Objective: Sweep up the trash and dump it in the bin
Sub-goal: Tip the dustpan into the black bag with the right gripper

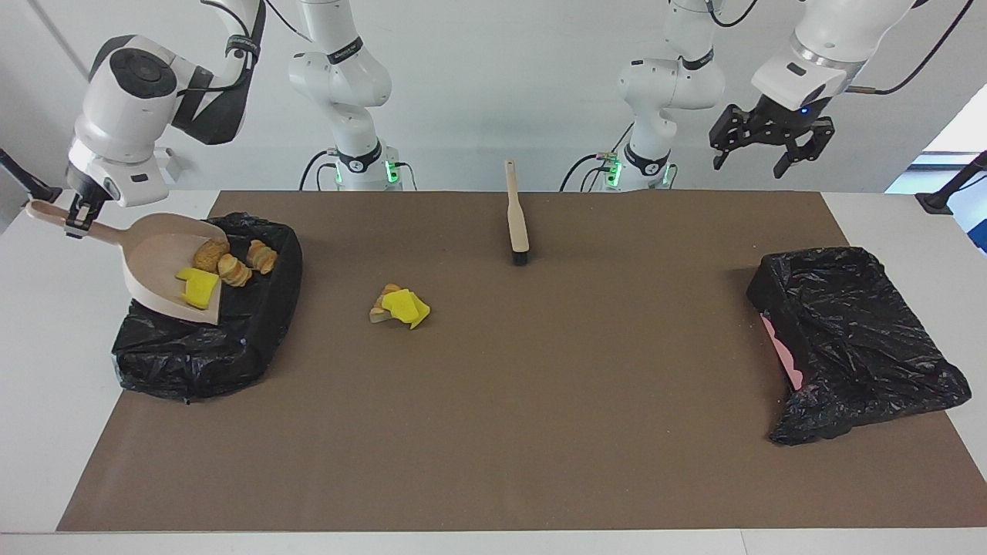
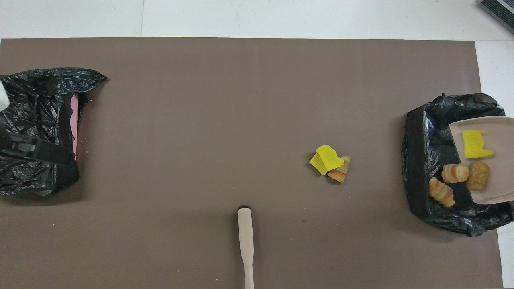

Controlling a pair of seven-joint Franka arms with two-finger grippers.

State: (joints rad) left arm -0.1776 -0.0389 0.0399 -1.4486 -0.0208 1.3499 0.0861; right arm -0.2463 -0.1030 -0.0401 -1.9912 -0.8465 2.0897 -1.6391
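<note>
My right gripper is shut on the handle of the beige dustpan, which tilts over the black-lined bin at the right arm's end. Trash lies in the pan: a yellow sponge, a brown chunk and a croissant-like piece. Another piece lies past the pan's lip on the bin liner. More trash, a yellow sponge on a bread chunk, sits on the mat between bin and brush. My left gripper hangs open and high, holding nothing.
The beige brush lies on the brown mat near the robots, bristles pointing away from them. A second black bag over a pink container sits at the left arm's end. In the overhead view the left gripper shows over that bag.
</note>
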